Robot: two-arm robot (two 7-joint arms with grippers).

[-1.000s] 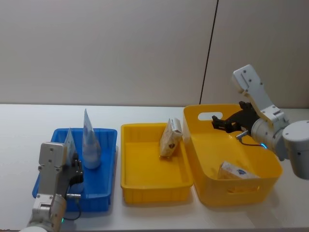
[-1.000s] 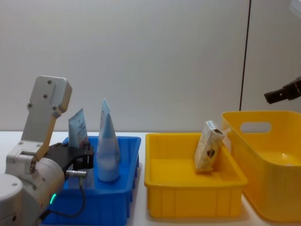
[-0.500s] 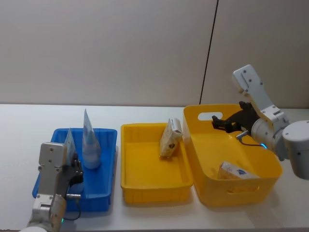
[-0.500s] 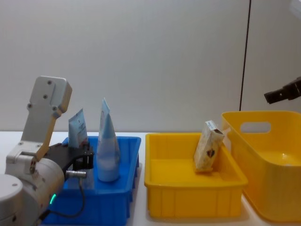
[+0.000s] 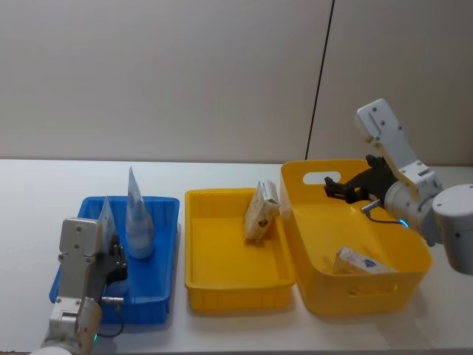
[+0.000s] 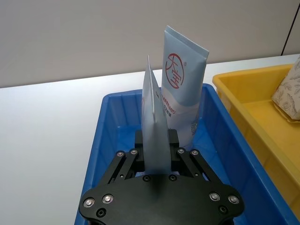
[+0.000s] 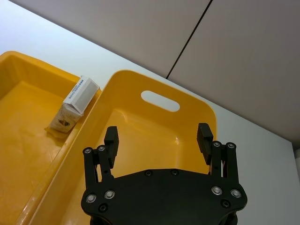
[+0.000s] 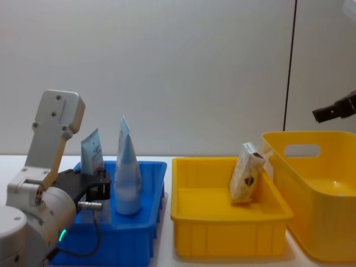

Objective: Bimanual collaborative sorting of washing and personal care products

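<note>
Though seemingly soft (and slippery), the tube (image 6: 153, 112) is clamped low, where firmest, by the left gripper (image 6: 154, 140) at the blue bin's (image 6: 101, 150) left edge; right gripper (image 7: 159, 138) gapes empty.

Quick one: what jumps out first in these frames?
The left gripper is clamped on a tube inside the blue bin, next to a second tube that stands upright. The right gripper hangs open over the deep yellow bin, which holds a white carton. A cream carton leans in the middle tray.
</note>
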